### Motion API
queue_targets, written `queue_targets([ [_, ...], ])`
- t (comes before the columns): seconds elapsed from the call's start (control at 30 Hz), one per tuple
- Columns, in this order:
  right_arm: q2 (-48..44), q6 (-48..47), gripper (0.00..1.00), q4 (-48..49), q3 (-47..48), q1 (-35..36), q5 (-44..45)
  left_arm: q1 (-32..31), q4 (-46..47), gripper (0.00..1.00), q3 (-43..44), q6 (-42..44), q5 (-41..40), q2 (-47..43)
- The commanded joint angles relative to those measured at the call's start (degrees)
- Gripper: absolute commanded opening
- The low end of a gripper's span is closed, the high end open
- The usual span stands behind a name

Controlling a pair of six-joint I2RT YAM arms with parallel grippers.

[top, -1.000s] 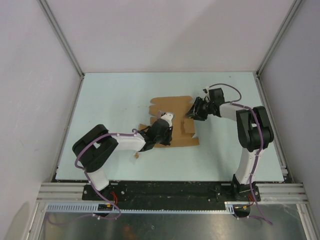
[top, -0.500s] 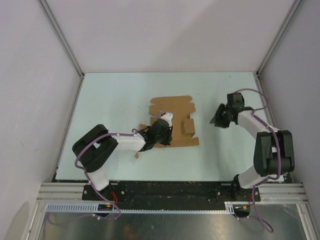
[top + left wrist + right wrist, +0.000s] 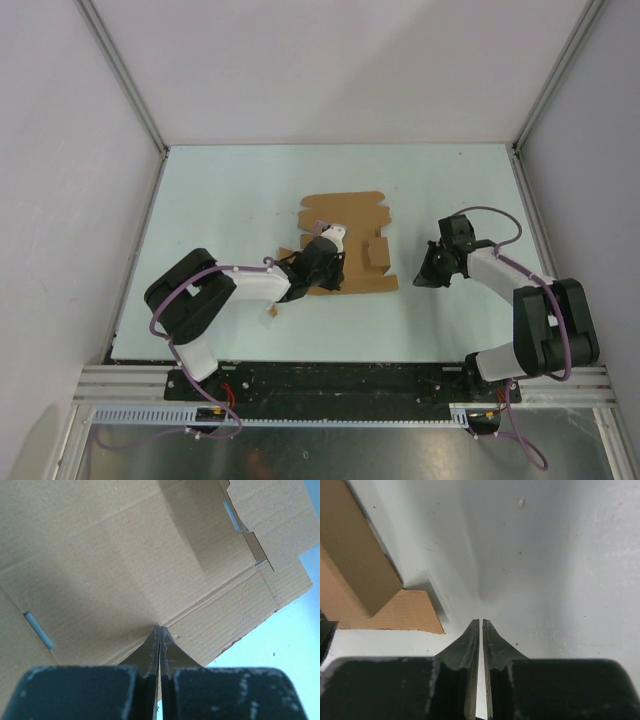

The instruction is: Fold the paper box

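Paper box (image 3: 350, 212) lies spread on your tabletop (image 3: 230, 200), with your left tool (image 3: 160, 630) pressed together, tips touching the cardboard. Your right tool (image 3: 481, 623), all but pressed together, sits near the sheet's right edge without touching it.

The left end effector (image 3: 328, 265) hides the paper box's (image 3: 345, 212) near-left corner; that brown speck (image 3: 271, 311) is too small to identify.

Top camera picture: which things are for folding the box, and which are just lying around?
For the job:
- paper box, a flat brown cardboard sheet with one flap raised
- left hand, shut, tip on the cardboard
- right hand, shut, over the bare table beside the box

Just lying about:
- tiny brown scrap, off the box's near-left corner
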Motion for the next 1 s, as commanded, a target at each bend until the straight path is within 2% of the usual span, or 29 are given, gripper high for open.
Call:
queue_targets([
  [0.0, 2.91, -0.97, 0.11, 4.31, -1.06, 1.76, -0.25, 0.46, -1.24, 0.00, 0.08, 0.10, 0.01, 0.49],
  [0.43, 7.84, -1.41, 0.10, 13.98, -3.87, 3.69, -8.50, 0.46, -1.50, 0.00, 0.08, -0.17, 0.10, 0.76],
  [0.97, 0.91, 1.66, 0.10, 16.80, -5.46, 5.36, -14.05, 0.46, -1.59, 0.00, 0.60, -0.34, 0.45, 1.63],
])
